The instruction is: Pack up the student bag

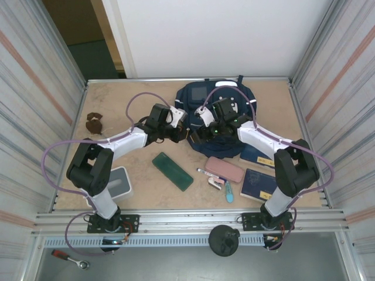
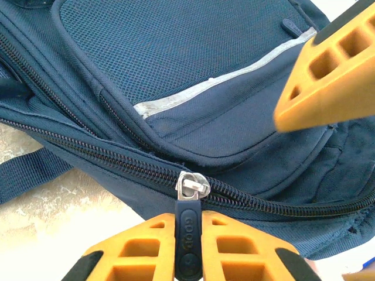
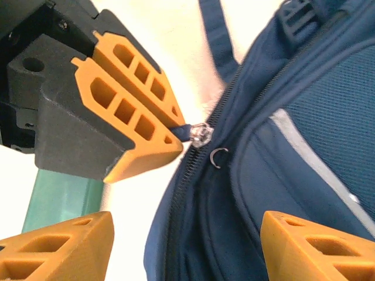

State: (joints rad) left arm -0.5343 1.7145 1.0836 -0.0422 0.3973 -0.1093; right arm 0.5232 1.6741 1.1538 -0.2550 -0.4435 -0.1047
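The navy-blue student bag (image 1: 218,96) lies at the back middle of the table, its main zipper closed along the near edge. My left gripper (image 2: 188,218) is shut on the dark rubber zipper pull (image 2: 188,237), just below the silver slider (image 2: 192,186). From above, the left gripper (image 1: 179,133) sits at the bag's front-left edge. My right gripper (image 3: 187,234) stands open, its fingers (image 3: 316,249) straddling the bag's side below the slider (image 3: 201,134). In the top view the right gripper (image 1: 207,132) is close beside the left one.
In front of the bag lie a green pencil case (image 1: 172,171), a pink pouch (image 1: 224,169), pens (image 1: 213,179), a blue marker (image 1: 228,191) and two dark-blue booklets (image 1: 258,185). A brown object (image 1: 94,123) lies at the left; a white-grey box (image 1: 120,181) sits near the left base.
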